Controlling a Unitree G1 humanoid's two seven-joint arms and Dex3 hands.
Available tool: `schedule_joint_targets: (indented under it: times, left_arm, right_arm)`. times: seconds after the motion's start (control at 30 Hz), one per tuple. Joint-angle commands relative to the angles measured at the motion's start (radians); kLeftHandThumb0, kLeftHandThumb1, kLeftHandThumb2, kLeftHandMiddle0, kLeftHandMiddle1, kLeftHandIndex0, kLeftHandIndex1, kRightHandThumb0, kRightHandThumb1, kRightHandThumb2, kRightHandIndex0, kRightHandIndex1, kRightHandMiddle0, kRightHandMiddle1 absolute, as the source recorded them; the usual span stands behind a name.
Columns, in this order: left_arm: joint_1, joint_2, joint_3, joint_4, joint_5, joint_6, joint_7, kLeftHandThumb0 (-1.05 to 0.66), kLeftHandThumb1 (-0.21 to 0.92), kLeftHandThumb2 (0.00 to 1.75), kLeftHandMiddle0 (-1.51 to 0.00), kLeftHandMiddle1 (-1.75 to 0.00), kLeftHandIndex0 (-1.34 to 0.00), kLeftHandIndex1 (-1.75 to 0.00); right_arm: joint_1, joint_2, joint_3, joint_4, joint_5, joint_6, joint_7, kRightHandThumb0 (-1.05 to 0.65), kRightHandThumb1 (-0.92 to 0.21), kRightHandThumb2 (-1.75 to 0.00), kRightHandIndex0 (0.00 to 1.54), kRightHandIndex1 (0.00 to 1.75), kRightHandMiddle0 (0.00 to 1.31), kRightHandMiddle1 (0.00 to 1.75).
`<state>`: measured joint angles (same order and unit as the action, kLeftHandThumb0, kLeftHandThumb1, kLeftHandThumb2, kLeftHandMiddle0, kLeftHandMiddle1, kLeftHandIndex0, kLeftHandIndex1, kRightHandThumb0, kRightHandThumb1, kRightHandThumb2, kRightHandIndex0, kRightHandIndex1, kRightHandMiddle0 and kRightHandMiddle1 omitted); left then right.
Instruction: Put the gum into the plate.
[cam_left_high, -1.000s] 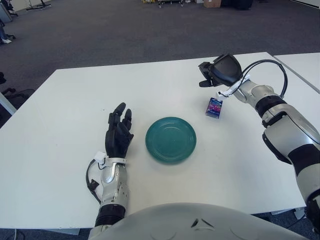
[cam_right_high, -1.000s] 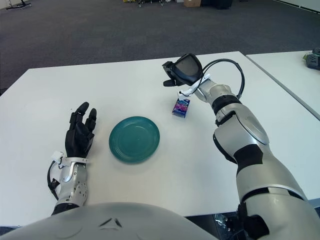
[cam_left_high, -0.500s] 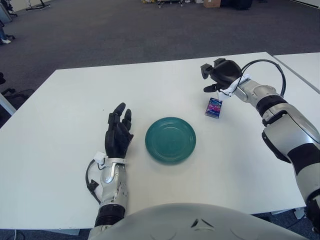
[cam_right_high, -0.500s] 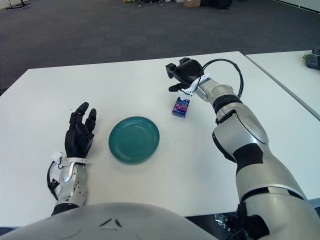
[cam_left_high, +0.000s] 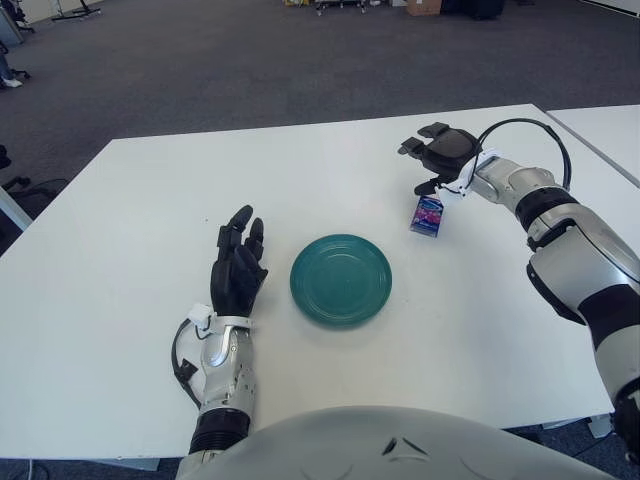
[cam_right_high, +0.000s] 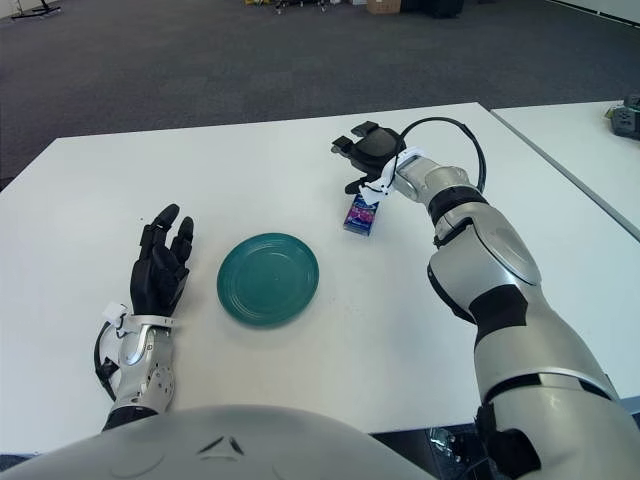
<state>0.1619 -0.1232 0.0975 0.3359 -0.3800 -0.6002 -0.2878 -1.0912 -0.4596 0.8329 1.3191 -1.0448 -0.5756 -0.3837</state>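
Where the white table (cam_left_high: 120, 330) lies nearest the robot, the left hand (cam_left_high: 237, 268) shows just left of the green plate (cam_left_high: 341, 278) — fingers extended, relaxed, holding nothing. The plate holds nothing, and the gum (cam_left_high: 428, 214) lies flat on the table, apart from the plate, beyond it to the right. Farther back, the right hand (cam_left_high: 438, 153) hovers just above and behind the gum — fingers spread, gripping nothing.
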Motion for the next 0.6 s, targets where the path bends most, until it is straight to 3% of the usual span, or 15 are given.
schedule_joint_targets:
  times: [0.0,0.23,0.57]
  left_arm:
    - [0.095,-0.079,0.003,0.089,-0.013,0.006,0.008,-0.88,0.92,0.93,-0.21,0.0,0.0,-0.69]
    - [0.1,-0.079,0.003,0.08,-0.032,0.015,-0.009,-0.91,0.92,0.91,-0.2,0.0,0.0,-0.7]
    - [0.11,-0.079,0.001,0.074,-0.021,0.007,0.0,-0.94,0.92,0.89,-0.19,0.0,0.0,-0.75]
  right_arm:
    - [-0.036,-0.01,0.037,-0.01,-0.038,-0.02,-0.015,-1.05,-0.92,-0.75,0.0,0.0,0.0,0.13]
    - [-0.052,-0.019,0.093,-0.012,-0.088,-0.043,-0.045,-1.05,-0.92,-0.72,0.0,0.0,0.0,0.02]
    - [-0.066,-0.048,0.153,-0.01,-0.143,-0.083,-0.088,-1.05,-0.92,-0.7,0.0,0.0,0.0,0.0]
